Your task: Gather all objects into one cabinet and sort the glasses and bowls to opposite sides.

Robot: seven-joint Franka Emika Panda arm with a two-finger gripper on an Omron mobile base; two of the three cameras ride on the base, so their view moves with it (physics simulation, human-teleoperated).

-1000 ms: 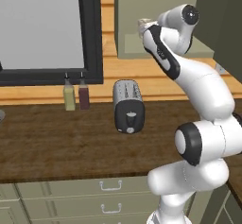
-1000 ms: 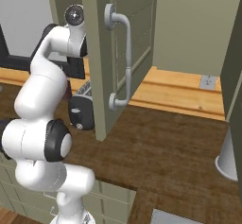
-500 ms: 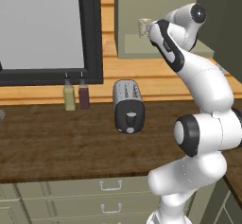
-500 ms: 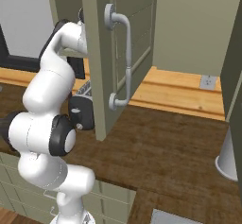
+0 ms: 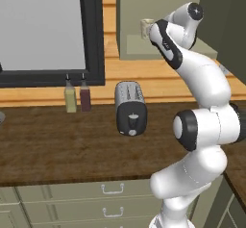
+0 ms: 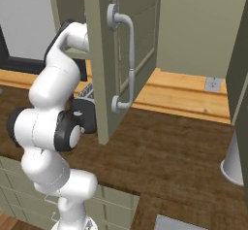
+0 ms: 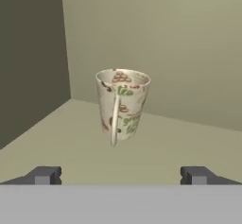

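- End effector [image 7: 120, 175] is standing wide apart and gripping nothing, its two dark fingertips [image 7: 45, 175] showing at the 7 and 5 o'clock corners of the hand view.
- One cream mottled mug [image 7: 122, 105] is sitting upright on the cabinet shelf [image 7: 56, 142], straight ahead of the end effector at 12 o'clock and apart from it, its handle turning toward the camera.
- Bare shelf is lying open on both sides of the mug; the cabinet's dark side wall [image 7: 30, 57] is closing the space at 9 o'clock, and the back wall [image 7: 165, 34] is standing behind the mug.
- From the left base view the mug [image 5: 146, 28] is peeking out at 12 o'clock, just beside the arm's upper joint, near the shelf's back edge.
- Open cabinet door [image 6: 99, 64] with its curved pale-grey bar handle [image 6: 127, 64] is hanging just to the arm's right in the right base view, crowding that side.
- On the table [image 5: 57, 145] one toaster [image 5: 130, 107] is standing at the middle, with two slim bottles [image 5: 77, 95] side by side at its 9 o'clock, against the dark-framed window [image 5: 48, 30].
- Table room in front of the toaster is lying free down to the front edge.
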